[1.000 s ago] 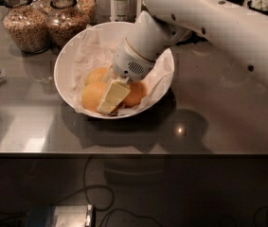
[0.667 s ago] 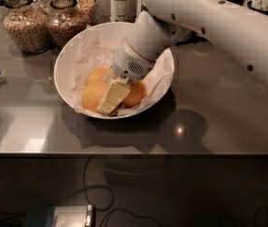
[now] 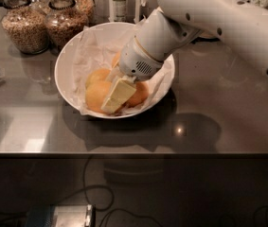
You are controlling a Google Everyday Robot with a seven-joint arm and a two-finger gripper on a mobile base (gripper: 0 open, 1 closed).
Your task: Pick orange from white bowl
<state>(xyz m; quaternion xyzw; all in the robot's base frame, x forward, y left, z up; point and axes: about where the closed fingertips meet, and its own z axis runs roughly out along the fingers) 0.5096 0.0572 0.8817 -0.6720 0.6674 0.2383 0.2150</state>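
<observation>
Pincer [image 3: 115, 100] was down inside the white bowl [image 3: 65, 74], a pale block at its tip lying across the fruit at the near side. The arm [image 3: 209, 18] came in steeply from the rear right, probably so the wrist cleared the rim. Could not tell how far the pincer was open, nor whether it had hold of anything. The nearest orange [image 3: 94, 96] sat just left of the tip, apparently touching it, on crumpled paper [image 3: 88, 51] that likely stopped fruit from rolling. More oranges lay beside and behind. The bowl stood on the grey surface [image 3: 218, 112], near jars of grain [image 3: 24, 27]. No readable labels or writing were noted.
</observation>
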